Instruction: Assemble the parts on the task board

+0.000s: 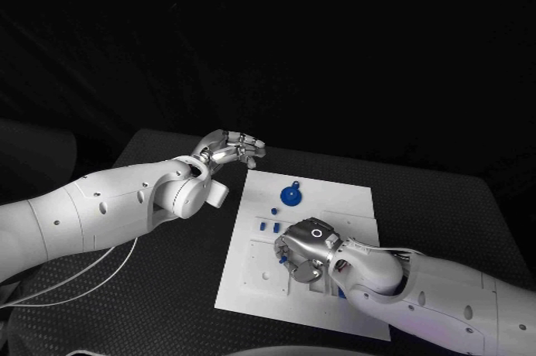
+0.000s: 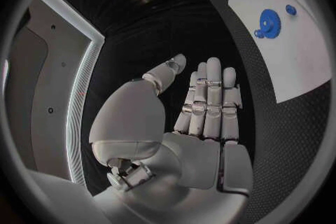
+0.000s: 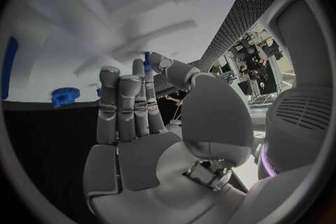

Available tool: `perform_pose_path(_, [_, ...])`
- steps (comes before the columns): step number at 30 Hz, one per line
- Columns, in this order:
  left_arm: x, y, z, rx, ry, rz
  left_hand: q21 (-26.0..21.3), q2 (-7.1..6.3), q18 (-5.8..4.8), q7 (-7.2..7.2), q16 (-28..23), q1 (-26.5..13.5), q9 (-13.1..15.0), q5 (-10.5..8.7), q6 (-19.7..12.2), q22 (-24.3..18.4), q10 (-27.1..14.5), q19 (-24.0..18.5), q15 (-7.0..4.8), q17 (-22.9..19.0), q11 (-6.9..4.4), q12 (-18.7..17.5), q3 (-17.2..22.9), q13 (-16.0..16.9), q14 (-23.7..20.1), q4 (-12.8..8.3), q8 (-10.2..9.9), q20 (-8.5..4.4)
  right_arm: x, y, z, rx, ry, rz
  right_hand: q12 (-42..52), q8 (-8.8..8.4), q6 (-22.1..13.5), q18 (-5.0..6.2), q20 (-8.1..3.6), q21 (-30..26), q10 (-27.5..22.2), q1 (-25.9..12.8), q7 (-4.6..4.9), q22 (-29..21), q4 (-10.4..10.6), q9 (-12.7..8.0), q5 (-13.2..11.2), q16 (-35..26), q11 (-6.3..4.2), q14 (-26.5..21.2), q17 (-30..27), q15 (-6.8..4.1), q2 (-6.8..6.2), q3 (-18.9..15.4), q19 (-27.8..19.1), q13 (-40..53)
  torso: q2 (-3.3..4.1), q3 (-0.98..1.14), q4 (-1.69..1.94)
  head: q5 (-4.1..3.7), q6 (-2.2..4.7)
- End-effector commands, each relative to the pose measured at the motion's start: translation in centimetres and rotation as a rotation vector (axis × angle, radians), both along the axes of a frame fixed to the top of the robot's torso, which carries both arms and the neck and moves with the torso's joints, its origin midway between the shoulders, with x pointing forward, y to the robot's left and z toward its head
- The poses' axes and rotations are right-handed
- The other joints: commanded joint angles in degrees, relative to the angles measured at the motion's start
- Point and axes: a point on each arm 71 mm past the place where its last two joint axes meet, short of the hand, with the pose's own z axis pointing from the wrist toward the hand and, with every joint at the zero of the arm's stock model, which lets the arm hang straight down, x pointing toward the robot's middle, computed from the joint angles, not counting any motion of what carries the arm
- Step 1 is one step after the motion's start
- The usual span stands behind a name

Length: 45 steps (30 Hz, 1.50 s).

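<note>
Two hands up, the right holding a small blue part. My right hand point(image 1: 310, 246) hovers low over the middle of the task board point(image 1: 341, 197), fingers straight and close together in its wrist view. Blue gear point(image 1: 290, 195) lies flat at 12 o'clock from it, just beyond the fingers; small blue parts point(image 1: 268, 225) stand in slots at 10 o'clock, just beside the hand. My left hand point(image 1: 231, 149) idles off the board's far-left corner, fingers extended, empty. Right hand is nearer, and it has already made the pick. Black table point(image 1: 167, 294) gives plenty of room all round.
</note>
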Motion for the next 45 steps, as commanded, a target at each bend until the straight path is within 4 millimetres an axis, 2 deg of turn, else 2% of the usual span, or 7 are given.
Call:
perform_pose_path(1, [0.0, -0.2, 0.1, -0.011, -0.008, -0.005, -0.4, 0.08, 0.97, -0.01, -0.4, -0.6, 0.0, 0.36, -0.4, 0.1, 0.1, 0.5, 0.08, 0.1, -0.11, -0.1, -0.2, -0.1, 0.3, 0.0, 0.2, 0.08, -0.2, 0.1, -0.3, -0.037, -0.005, 0.008, 0.2, 0.1, 0.4, 1.81, -0.35, 0.3, 0.3, 0.1, 0.08, 1.2, -0.1, 0.1, 0.1, 0.2, 0.04, -0.1, 0.1, -0.45, 0.48, 0.2, 0.1, -0.1, 0.0, 0.01, -0.02, -0.06, 0.08])
perform_pose_path(17, [0.0, -0.3, 0.1, -0.012, -0.006, -0.009, -0.5, 0.11, 0.96, 0.04, -0.5, -0.6, 0.0, 0.36, -0.5, 0.1, 0.1, 0.5, 0.08, 0.2, -0.1, -0.1, -0.2, -0.1, 0.3, 0.1, 0.2, 0.09, -0.7, 1.2, -0.7, -0.063, 0.021, 0.039, 0.1, 0.06, 0.4, 1.81, -0.35, 0.4, 0.3, 0.0, 0.09, 1.2, -0.2, 0.1, 0.1, 0.2, 0.04, -0.1, 0.1, -0.45, 0.53, 0.2, 0.0, 0.0, -0.01, -0.03, 0.05, -0.17, -0.07])
perform_pose_path(30, [0.0, -0.2, 0.1, -0.011, -0.003, -0.009, -0.5, 0.12, 0.95, 0.08, -0.6, -0.7, 0.0, 0.34, -0.6, 0.1, 0.1, 0.6, 0.09, 0.3, -0.1, -0.1, -0.2, -0.1, 0.3, 0.1, 0.1, 0.09, -0.5, 0.8, -1.0, -0.064, 0.04, 0.017, -0.7, -0.44, -0.1, 1.81, -0.15, 0.3, -0.2, -0.6, 0.35, 1.1, 0.0, 0.0, 0.3, -0.3, 0.3, -0.4, 0.1, -0.2, 0.41, 0.4, -0.7, 0.1, -0.01, -0.04, -0.01, -0.2, -0.04])
perform_pose_path(32, [0.0, -0.2, 0.1, -0.011, -0.003, -0.008, -0.5, 0.12, 0.95, 0.08, -0.6, -0.7, -0.1, 0.34, -0.6, 0.1, 0.1, 0.6, 0.09, 0.3, -0.1, -0.1, -0.2, -0.1, 0.3, 0.1, 0.1, 0.09, -0.4, 0.6, -1.0, -0.055, 0.044, 0.01, -1.1, -0.78, -0.5, 1.81, -0.07, 0.2, -0.6, -0.9, 0.57, 1.0, 0.2, -0.1, 0.6, -0.7, 0.51, -0.5, 0.0, 0.01, -0.02, 0.5, -1.1, 0.1, -0.01, -0.04, 0.0, -0.22, -0.04])
perform_pose_path(36, [0.0, -0.1, 0.1, -0.01, -0.002, -0.008, -0.5, 0.11, 0.95, 0.09, -0.6, -0.7, -0.1, 0.34, -0.7, 0.1, 0.1, 0.6, 0.09, 0.3, -0.09, -0.1, -0.2, -0.1, 0.3, 0.1, 0.1, 0.09, -0.3, 0.1, -0.9, -0.029, 0.052, 0.0, -3.4, -2.72, -3.8, 1.81, -0.14, -0.2, -3.9, -2.2, 1.99, 1.0, 0.6, -0.9, 1.3, -2.1, 1.72, -1.0, -0.9, 1.24, -2.14, -0.7, -2.2, -0.4, -0.01, 0.0, -0.06, -0.29, -0.01])
perform_pose_path(41, [0.0, 0.1, 0.1, -0.009, -0.002, -0.004, -0.6, 0.06, 0.95, 0.1, -0.6, -0.7, -0.1, 0.33, -0.7, 0.1, 0.1, 0.6, 0.1, 0.3, -0.08, -0.1, -0.3, -0.2, 0.3, 0.1, 0.1, 0.08, -0.3, -0.3, -0.7, 0.006, 0.042, -0.012, -6.0, -4.65, -7.6, 1.81, -0.06, -0.2, -7.9, -4.2, 3.69, 1.1, -1.3, -1.6, 1.8, -2.3, 3.31, -1.3, -1.0, 2.73, -2.51, -5.0, -3.0, -1.5, 0.01, 0.04, -0.06, -0.33, -0.09])
perform_pose_path(45, [0.0, 0.3, 0.1, -0.007, -0.002, 0.001, -0.6, 0.05, 0.95, 0.1, -0.6, -0.7, -0.1, 0.32, -0.7, 0.1, 0.1, 0.6, 0.1, 0.3, -0.08, -0.1, -0.3, -0.2, 0.3, 0.1, 0.1, 0.08, -0.3, -0.9, -0.4, 0.025, 0.028, -0.024, -6.9, -5.16, -8.9, 1.81, 0.06, -0.3, -9.3, -4.6, 4.23, 1.0, -2.2, -1.9, 1.5, -2.3, 3.88, -1.6, -1.0, 3.23, -2.57, -6.1, -3.4, -2.1, 0.02, 0.06, -0.04, -0.5, 0.04])
